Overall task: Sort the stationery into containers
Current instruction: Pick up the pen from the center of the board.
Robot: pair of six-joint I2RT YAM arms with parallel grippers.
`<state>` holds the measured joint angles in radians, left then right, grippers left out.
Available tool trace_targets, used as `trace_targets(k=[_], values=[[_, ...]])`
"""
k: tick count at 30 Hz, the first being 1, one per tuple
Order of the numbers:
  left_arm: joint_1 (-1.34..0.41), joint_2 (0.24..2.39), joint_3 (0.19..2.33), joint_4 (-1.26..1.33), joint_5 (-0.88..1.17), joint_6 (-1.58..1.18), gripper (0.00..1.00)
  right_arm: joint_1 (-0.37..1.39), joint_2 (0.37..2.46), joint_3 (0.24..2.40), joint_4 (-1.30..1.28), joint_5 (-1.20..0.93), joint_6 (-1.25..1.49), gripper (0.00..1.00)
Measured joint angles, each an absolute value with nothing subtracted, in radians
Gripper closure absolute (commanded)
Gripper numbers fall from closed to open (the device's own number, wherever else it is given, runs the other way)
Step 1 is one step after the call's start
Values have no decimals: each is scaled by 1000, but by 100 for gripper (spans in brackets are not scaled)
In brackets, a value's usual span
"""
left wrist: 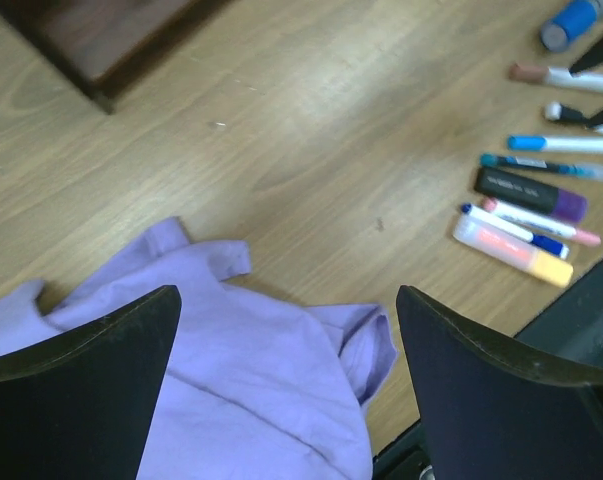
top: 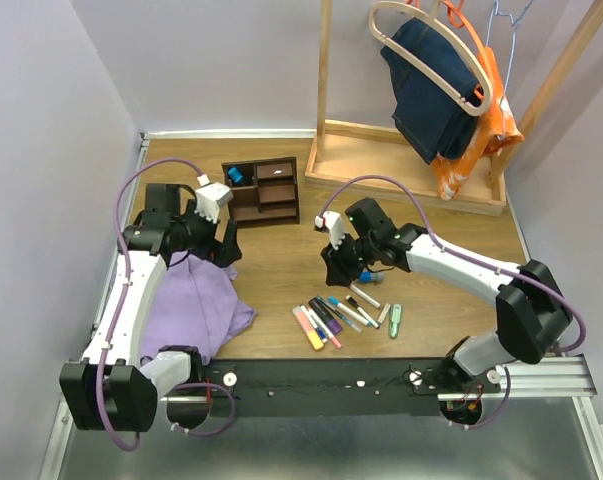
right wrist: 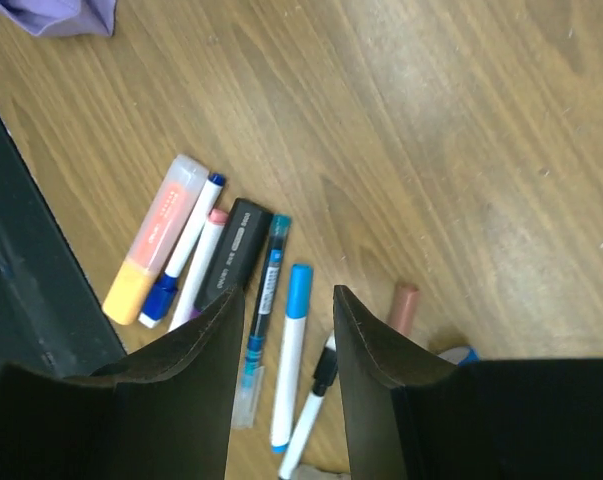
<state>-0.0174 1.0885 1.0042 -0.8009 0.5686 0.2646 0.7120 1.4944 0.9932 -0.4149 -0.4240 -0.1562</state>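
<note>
Several pens and highlighters (top: 331, 315) lie in a row on the wooden table near its front edge, with a pale green piece (top: 395, 320) at their right end. My right gripper (top: 339, 262) hovers just behind them, open and empty. In the right wrist view its fingers (right wrist: 196, 340) straddle a teal pen (right wrist: 264, 300) and a white marker with a blue cap (right wrist: 291, 345). A blue-grey cylinder (top: 373, 277) lies under that wrist. The dark brown organiser (top: 263, 190) stands at the back and holds a blue item (top: 236, 176). My left gripper (top: 221, 245) is open and empty over a purple cloth (left wrist: 261, 390).
The purple cloth (top: 191, 310) is spread at the left front. A light wooden clothes-rack base (top: 401, 160) with hanging clothes stands at the back right. A black rail (top: 331, 375) runs along the near edge.
</note>
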Motion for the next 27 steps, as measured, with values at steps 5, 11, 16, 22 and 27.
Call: trace_targets(k=[5, 11, 16, 22, 27], values=[[-225, 1137, 1024, -862, 568, 364, 8, 701, 1469, 992, -425, -374, -69, 50], [-516, 1264, 1122, -990, 569, 634, 16, 501, 1362, 1112, -476, -305, 19, 50], [-679, 1379, 1187, -1047, 559, 863, 28, 327, 1269, 1201, -469, -270, 44, 50], [-847, 1502, 1173, -1027, 502, 1065, 37, 193, 1220, 1189, -474, -270, 61, 49], [-955, 1515, 1100, -961, 452, 1156, 48, 150, 1217, 1183, -486, -270, 58, 49]])
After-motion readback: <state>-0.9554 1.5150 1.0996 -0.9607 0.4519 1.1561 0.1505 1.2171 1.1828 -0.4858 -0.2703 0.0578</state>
